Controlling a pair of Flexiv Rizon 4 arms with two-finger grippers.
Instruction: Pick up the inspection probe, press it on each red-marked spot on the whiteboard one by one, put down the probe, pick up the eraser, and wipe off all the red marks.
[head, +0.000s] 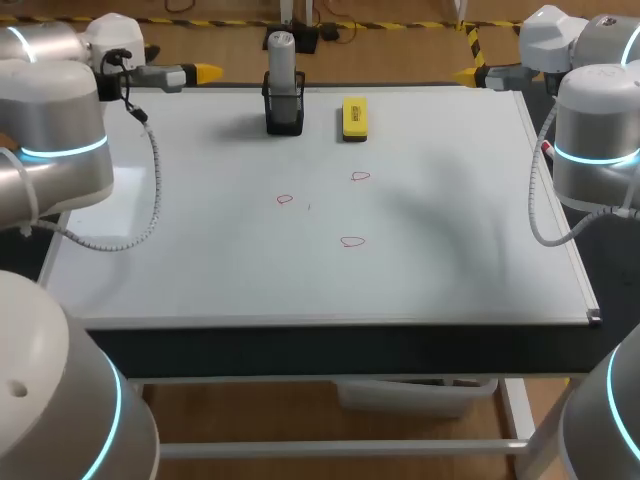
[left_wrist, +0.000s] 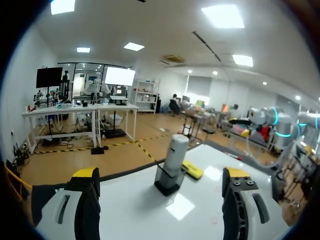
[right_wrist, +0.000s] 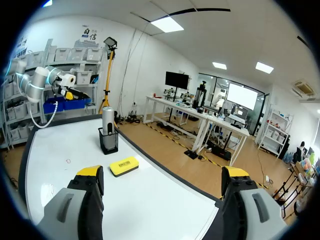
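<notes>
Probe (head: 282, 58) upright in black holder (head: 285, 112) at whiteboard (head: 180, 260) far edge, eraser (head: 354, 117) just beside. 3 red marks (head: 352, 241) mid-board. Left fingers (left_wrist: 82, 200), right fingers (right_wrist: 85, 200) open, empty. Risk: off-centre grab tips holder, bumps eraser.

Quick headcount from where I sit: one whiteboard (head: 200, 260) with three red marks (head: 352, 241) on it. One probe (head: 281, 60), one black holder (head: 285, 112), one yellow eraser (head: 354, 117). Then two end effectors of mine, left end effector (head: 205, 72) and right end effector (head: 465, 74), with two yellow-tipped fingers each, so four tips total.
</notes>
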